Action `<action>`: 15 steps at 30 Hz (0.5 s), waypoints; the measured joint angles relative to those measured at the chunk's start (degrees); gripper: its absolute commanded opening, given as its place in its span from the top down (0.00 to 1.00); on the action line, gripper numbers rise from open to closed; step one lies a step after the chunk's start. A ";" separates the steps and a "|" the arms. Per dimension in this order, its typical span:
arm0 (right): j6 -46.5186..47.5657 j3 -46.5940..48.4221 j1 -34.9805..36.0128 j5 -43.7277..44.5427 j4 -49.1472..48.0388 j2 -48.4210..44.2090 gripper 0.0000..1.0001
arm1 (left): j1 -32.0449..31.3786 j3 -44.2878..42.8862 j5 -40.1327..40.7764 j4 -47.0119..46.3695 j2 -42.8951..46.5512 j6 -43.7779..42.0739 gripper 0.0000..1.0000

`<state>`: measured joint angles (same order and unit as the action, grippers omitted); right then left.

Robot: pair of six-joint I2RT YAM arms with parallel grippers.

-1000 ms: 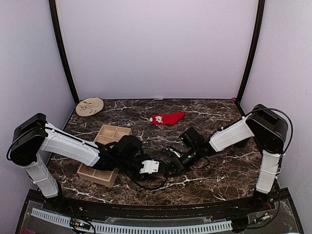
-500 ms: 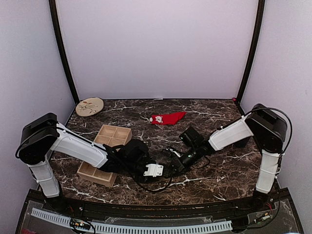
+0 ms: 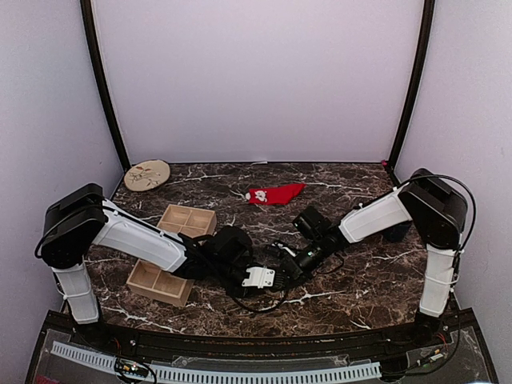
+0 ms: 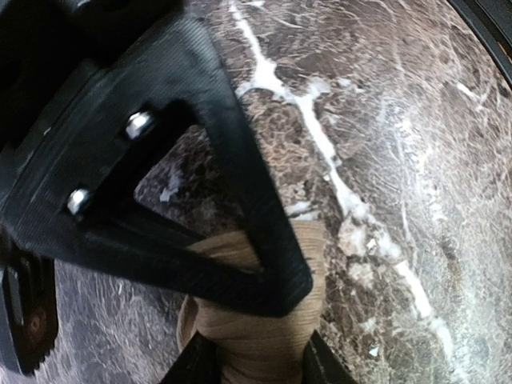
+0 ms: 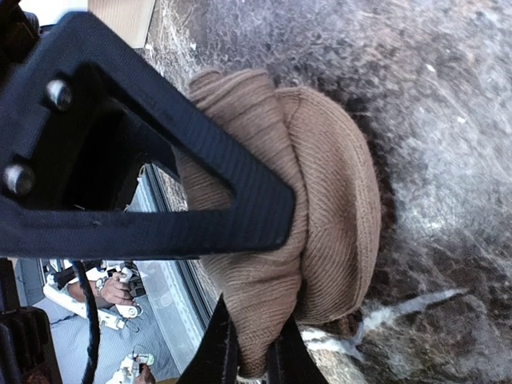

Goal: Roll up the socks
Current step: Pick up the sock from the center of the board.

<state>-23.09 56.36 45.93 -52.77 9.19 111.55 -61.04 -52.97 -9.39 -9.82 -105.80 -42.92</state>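
**Two-armed hold on the tan sock point(image 5: 336, 200).** The left arm point(image 3: 136, 236) and right arm point(image 3: 376, 218) meet at the lower centre of the overhead frame, where their wrists hide the sock from above. In the right wrist view the right jaws are closed to the thickness of the cloth. They pinch a doubled fold at the bottom centre, and the ribbed fabric swells above the pinch into a rounded hump lying on the desk point(image 3: 352, 280). In the left wrist view the left jaws are still partly open, closing on a bunched end of the same sock, at the bottom centre of that frame. Gripping from opposite sides probably lets one arm anchor the bundle while the other turns fabric over it, and the roll looks begun but loose. The red sock point(image 3: 276, 194), with its small white patch, lies flat in the upper centre of the overhead frame, well apart from both arms and not yet handled. A wooden compartment tray point(image 3: 189, 218) sits left of centre, partly under the left arm, and a round cream disc point(image 3: 146, 174) lies in the far left corner. The desk is dark brown marble pattern with white veins, smooth and probably slippery under cloth. Pale lilac walls point(image 3: 256, 80) and black corner posts point(image 3: 104, 88) enclose it.
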 measured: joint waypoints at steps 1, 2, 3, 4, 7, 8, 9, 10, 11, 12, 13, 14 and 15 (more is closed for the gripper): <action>0.09 0.02 -0.07 -0.07 0.17 0.04 1.00 | 0.00 -0.63 -0.13 0.85 -0.35 0.00 0.75; 0.13 0.04 -0.17 -0.13 0.42 0.04 1.00 | 0.00 -1.07 -0.22 1.36 -0.57 0.02 0.82; 0.15 0.07 -0.28 -0.20 0.55 0.04 1.00 | 0.00 -1.79 -0.33 2.32 -0.94 -0.46 0.87; 0.17 0.09 -0.39 -0.22 0.76 0.04 1.00 | 0.00 -2.34 -0.42 2.99 -1.20 -0.22 0.90; 0.20 0.09 -0.74 -0.55 1.33 0.04 0.98 | 0.00 -4.09 -0.90 5.53 -1.66 -0.50 0.98; 0.20 0.09 -0.81 -0.59 1.44 0.02 0.95 | 0.00 -4.66 -1.14 6.36 -1.84 -0.63 1.00; 0.20 0.09 -0.87 -0.61 1.53 0.02 0.90 | 0.00 -4.98 -1.16 6.86 -1.90 -0.59 1.00; 0.20 0.09 -0.87 -0.59 1.57 0.02 0.83 | 0.00 -5.14 -1.25 7.10 -1.99 -0.46 1.00; 0.31 0.09 -0.90 -0.52 1.62 0.00 0.77 | 0.02 -5.18 -1.29 7.19 -2.01 -0.37 1.00; 0.35 0.09 -0.90 -0.48 1.66 -0.02 0.72 | 0.02 -5.18 -1.29 7.19 -2.03 -0.28 1.00; 0.39 0.09 -0.87 -0.39 1.73 -0.04 0.68 | 0.02 -5.20 -1.31 7.19 -2.05 -0.13 1.00; 0.37 0.04 -0.87 -0.31 1.77 -0.15 0.63 | 0.02 -5.25 -1.33 7.17 -2.10 0.07 1.00; 0.35 -0.15 -0.87 -0.33 1.60 -0.39 0.58 | 0.02 -5.29 -1.33 7.15 -2.12 0.26 1.00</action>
<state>-22.74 56.21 45.06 -53.10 10.79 111.15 -61.01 -58.26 -10.72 -2.68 -107.92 -42.65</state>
